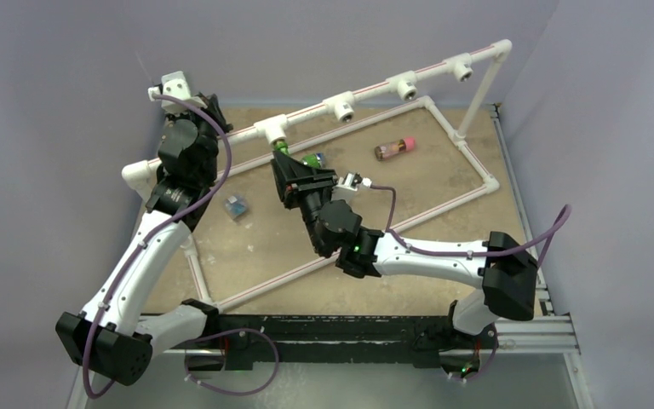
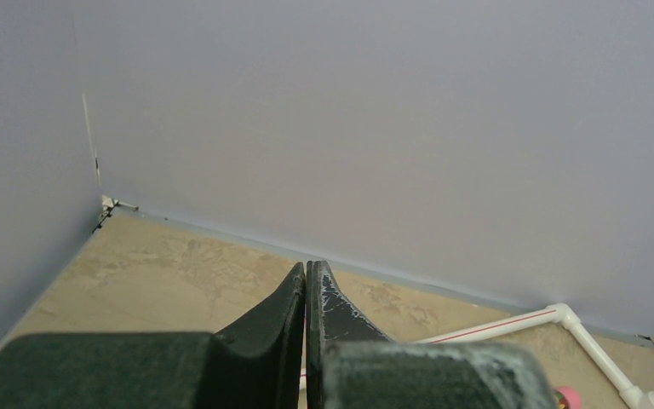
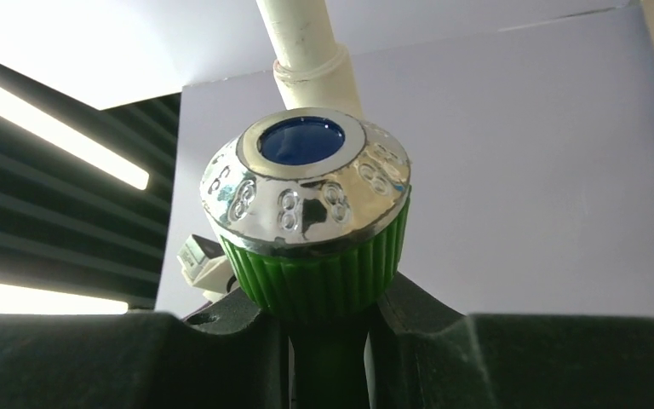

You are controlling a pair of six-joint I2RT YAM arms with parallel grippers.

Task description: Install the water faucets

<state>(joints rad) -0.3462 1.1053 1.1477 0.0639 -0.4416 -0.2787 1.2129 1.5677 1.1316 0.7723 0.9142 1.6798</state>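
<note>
My right gripper (image 1: 282,158) is shut on a green water faucet (image 1: 281,148) and holds it right under the leftmost tee fitting (image 1: 271,129) of the raised white pipe. In the right wrist view the faucet (image 3: 315,213) fills the centre: a ribbed green body with a chrome cap and a blue centre. The gripper (image 3: 328,311) clamps its stem, and the white pipe (image 3: 302,38) is just beyond it. My left gripper (image 1: 215,112) is shut and empty at the back left, beside the pipe. In the left wrist view it (image 2: 306,271) faces the back wall.
The raised pipe has more open tees (image 1: 341,106), (image 1: 406,85), (image 1: 462,66). On the tan floor lie a green and blue part (image 1: 313,159), a pink and brown part (image 1: 394,147) and a small blue part (image 1: 236,206). A white pipe frame (image 1: 468,158) borders the floor.
</note>
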